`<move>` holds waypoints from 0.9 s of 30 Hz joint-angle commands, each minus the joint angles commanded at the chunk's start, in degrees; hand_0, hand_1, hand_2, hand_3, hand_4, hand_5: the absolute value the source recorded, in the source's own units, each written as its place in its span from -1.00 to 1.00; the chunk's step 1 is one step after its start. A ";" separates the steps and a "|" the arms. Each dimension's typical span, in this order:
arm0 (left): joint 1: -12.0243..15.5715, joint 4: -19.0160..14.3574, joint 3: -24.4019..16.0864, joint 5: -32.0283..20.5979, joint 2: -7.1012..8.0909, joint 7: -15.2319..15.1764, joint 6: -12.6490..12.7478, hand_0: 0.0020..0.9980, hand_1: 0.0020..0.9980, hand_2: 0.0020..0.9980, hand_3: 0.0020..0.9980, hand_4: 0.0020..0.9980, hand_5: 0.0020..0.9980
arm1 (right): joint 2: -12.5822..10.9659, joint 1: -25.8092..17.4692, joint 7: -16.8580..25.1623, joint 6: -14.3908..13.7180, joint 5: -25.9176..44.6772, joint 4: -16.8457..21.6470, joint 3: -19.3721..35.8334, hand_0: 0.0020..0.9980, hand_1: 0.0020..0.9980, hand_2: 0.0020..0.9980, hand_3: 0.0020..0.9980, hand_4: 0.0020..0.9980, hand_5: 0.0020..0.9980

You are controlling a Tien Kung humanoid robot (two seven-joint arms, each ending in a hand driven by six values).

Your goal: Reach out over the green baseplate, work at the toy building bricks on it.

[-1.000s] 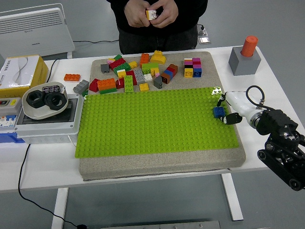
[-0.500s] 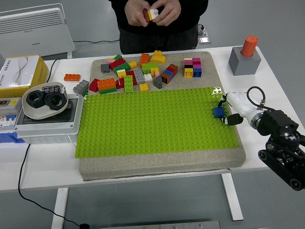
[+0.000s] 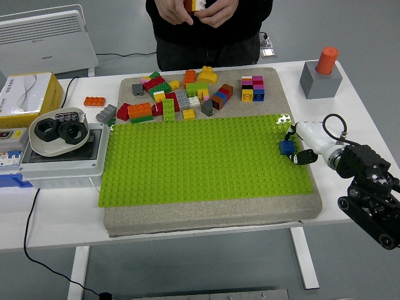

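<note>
One white bench [image 3: 56, 219] fills the view, grey floor showing under its near edge, a black cable hanging there at left. On it lies a beige mat [image 3: 212, 215] carrying the green baseplate [image 3: 200, 159], studs bare apart from one blue brick [image 3: 287, 147] seated at its right edge. The right robot hand [image 3: 299, 145] comes in from the right, white-shelled on a black arm; its dark fingertips are pinched together on the blue brick, one above and one below it. No left robot hand in view. At left sit a grey box holding a bowl of black rings [image 3: 59, 131] and a yellow carton [image 3: 25, 97]. Past the baseplate, loose bricks [image 3: 181, 97] lie heaped on the mat's far strip, a small orange brick [image 3: 95, 101] off the mat. Far right: grey block with orange cap [image 3: 321, 75]. At the far side a person's hands [image 3: 197, 9] hold a small brick assembly; a white heater [image 3: 47, 40] stands behind.
</note>
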 joint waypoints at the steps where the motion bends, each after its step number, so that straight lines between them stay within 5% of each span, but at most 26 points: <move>1: 0.00 0.00 0.00 0.00 0.00 0.00 0.00 0.58 0.44 0.45 0.62 0.43 0.69 | -0.01 -0.01 0.01 0.00 0.03 -0.01 -0.01 0.56 0.42 0.49 0.16 0.44 -0.66; 27: -0.02 0.00 0.02 0.03 0.02 -0.04 0.00 0.58 0.44 0.45 0.62 0.44 0.69 | 0.05 -0.09 0.31 -0.34 0.53 -0.11 0.24 0.55 0.40 0.47 -0.05 0.34 -0.58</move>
